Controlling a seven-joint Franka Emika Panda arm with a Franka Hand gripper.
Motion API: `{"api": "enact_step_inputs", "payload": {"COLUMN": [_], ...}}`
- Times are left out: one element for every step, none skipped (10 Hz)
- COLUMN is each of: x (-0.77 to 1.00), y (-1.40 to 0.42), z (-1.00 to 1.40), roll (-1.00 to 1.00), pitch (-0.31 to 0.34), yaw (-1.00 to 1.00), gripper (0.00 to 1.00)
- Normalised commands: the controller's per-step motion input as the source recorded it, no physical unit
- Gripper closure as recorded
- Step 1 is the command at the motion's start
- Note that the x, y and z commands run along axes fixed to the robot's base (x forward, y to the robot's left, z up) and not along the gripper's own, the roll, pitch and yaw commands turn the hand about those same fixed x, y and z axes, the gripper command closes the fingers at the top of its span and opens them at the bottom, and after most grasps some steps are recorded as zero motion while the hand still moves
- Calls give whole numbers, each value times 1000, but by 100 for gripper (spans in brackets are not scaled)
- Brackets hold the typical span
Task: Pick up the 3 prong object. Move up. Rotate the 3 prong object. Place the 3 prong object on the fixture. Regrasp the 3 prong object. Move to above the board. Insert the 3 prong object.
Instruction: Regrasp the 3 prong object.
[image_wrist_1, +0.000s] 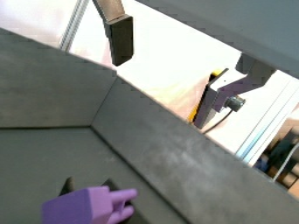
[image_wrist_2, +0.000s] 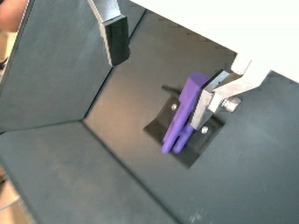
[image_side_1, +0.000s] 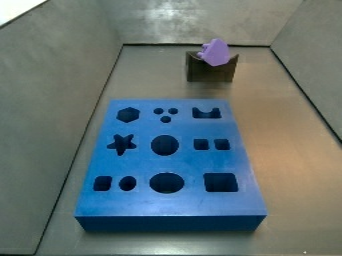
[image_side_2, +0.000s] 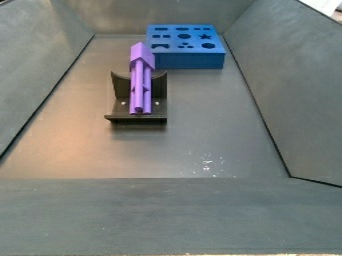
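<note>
The light-purple 3 prong object lies tilted in the notch of the dark fixture at the back of the bin. It also shows in a side view on the fixture. The blue board with its cut-out holes lies flat on the floor, apart from the fixture. My gripper is open and hangs high above the fixture, with nothing between its fingers. In a wrist view the 3 prong object shows below, beside one finger. The gripper is out of both side views.
Sloping grey walls enclose the dark floor. The board sits at one end of the bin and the fixture nearer the middle. Beyond the wall's rim, a pale surface shows in a wrist view.
</note>
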Motion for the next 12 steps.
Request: {"api": "enact_step_inputs", "payload": {"x": [160, 165, 159, 143, 109, 36, 38, 49, 61, 67, 78, 84], "y": [-61, -58, -44, -46, -58, 37, 38, 35, 29, 28, 25, 23], "z": [-15, -14, -1, -6, -15, -1000, -1000, -1000, -1000, -1000, -1000, -1000], "roll": [404, 296, 184, 169, 163, 102, 102, 105, 99, 89, 73, 72], "pitch": [131, 113, 69, 50, 19, 27, 18, -24, -78, -95, -117, -124], "yaw": [242, 247, 238, 230, 204, 271, 239, 208, 167, 146, 99, 63], "gripper": [0, 0, 0, 0, 0, 0, 0, 0, 0, 0, 0, 0]}}
